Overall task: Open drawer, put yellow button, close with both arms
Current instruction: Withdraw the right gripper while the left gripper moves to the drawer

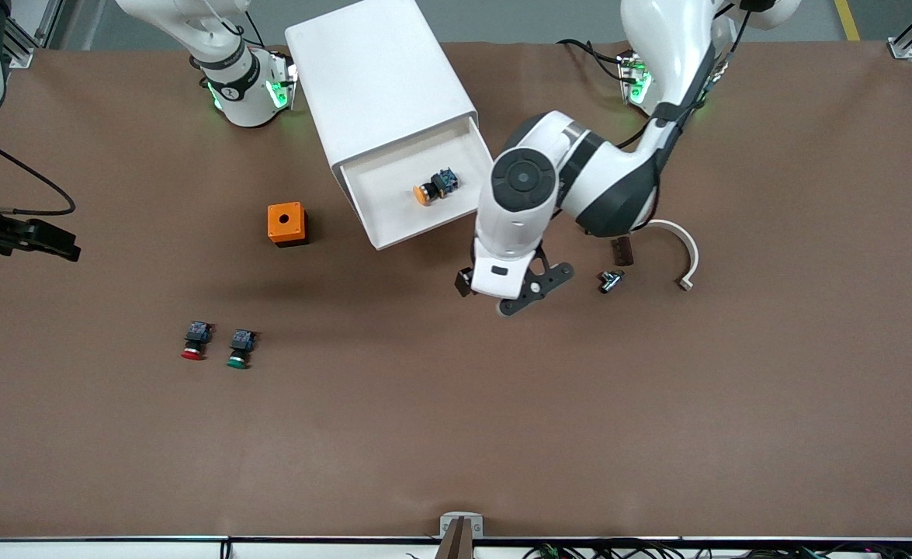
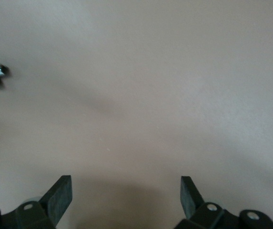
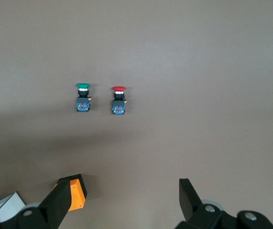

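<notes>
The white cabinet (image 1: 378, 85) stands by the robots' bases. Its uppermost drawer (image 1: 393, 233) is pulled open toward the front camera. The yellow button (image 1: 434, 186) lies on its side in the drawer's tray. My left gripper (image 1: 502, 291) is open and empty over bare table, just off the drawer's corner at the left arm's end. Its fingers (image 2: 60, 198) frame only tabletop in the left wrist view. My right gripper (image 1: 52, 241) is open and empty, high at the right arm's end. Its fingertips (image 3: 65, 200) show beside the orange cube (image 3: 74, 193) in the right wrist view.
An orange cube (image 1: 286, 223) with a hole sits beside the drawer. A red button (image 1: 195, 340) and a green button (image 1: 241, 348) lie nearer the front camera. A white curved piece (image 1: 684, 252), a brown piece (image 1: 621, 250) and a small metal part (image 1: 611, 280) lie toward the left arm's end.
</notes>
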You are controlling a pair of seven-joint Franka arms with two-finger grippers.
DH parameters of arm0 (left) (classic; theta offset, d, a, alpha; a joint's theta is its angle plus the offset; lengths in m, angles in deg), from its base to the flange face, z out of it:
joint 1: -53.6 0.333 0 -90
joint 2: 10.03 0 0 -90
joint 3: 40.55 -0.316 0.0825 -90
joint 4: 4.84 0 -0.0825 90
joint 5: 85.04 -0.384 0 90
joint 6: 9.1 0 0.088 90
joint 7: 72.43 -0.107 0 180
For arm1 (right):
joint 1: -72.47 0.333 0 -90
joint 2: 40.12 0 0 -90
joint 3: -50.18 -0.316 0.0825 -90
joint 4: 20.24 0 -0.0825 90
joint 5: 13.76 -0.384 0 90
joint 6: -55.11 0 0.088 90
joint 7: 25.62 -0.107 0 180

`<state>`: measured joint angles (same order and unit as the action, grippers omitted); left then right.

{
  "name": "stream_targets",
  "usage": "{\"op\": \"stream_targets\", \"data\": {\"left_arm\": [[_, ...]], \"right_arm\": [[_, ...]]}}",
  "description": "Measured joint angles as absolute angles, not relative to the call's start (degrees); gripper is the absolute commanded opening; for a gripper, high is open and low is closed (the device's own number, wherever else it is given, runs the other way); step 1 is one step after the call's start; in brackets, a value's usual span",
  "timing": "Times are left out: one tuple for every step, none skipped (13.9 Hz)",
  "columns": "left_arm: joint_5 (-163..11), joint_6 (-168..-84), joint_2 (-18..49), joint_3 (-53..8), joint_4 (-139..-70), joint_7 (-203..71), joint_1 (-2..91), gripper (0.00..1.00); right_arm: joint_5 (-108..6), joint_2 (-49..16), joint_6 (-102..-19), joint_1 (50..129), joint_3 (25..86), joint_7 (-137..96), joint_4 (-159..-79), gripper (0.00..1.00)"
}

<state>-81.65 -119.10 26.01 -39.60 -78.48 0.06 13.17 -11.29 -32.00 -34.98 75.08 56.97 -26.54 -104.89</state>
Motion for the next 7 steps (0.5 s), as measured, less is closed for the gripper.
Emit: {"op": "stream_targets", "data": {"left_arm": [[-81.65, -120.12, 26.75, -39.59, -78.48, 1.34, 12.19, 1.0], [-81.65, -120.7, 27.24, -39.59, -78.46, 2.03, 11.51, 1.0], [-81.65, -121.0, 27.51, -39.58, -78.45, 2.15, 11.01, 1.0], [-81.65, -121.12, 27.62, -39.56, -78.44, 2.15, 10.5, 1.0], [-81.65, -121.15, 27.62, -39.56, -78.4, 2.27, 9.95, 1.0], [-81.65, -121.15, 27.61, -39.55, -78.31, 2.92, 9.3, 1.0], [-81.65, -121.15, 27.61, -39.55, -78.23, 3.69, 8.71, 1.0]], "right_arm": [[-11.29, -32.01, -34.7, 75.08, 56.92, -26.54, -104.36, 1.0], [-11.3, -32.0, -34.07, 75.08, 56.86, -26.54, -104.14, 1.0], [-11.41, -31.99, -32.98, 75.11, 56.73, -26.52, -104.13, 1.0], [-11.48, -31.97, -32.33, 75.26, 56.51, -26.5, -104.13, 1.0], [-11.49, -31.97, -32.22, 75.5, 56.27, -26.5, -104.13, 1.0], [-11.5, -31.99, -32.17, 75.68, 56.07, -26.5, -104.11, 1.0], [-11.49, -32.11, -32.14, 75.77, 56.0, -26.5, -104.09, 1.0]]}}
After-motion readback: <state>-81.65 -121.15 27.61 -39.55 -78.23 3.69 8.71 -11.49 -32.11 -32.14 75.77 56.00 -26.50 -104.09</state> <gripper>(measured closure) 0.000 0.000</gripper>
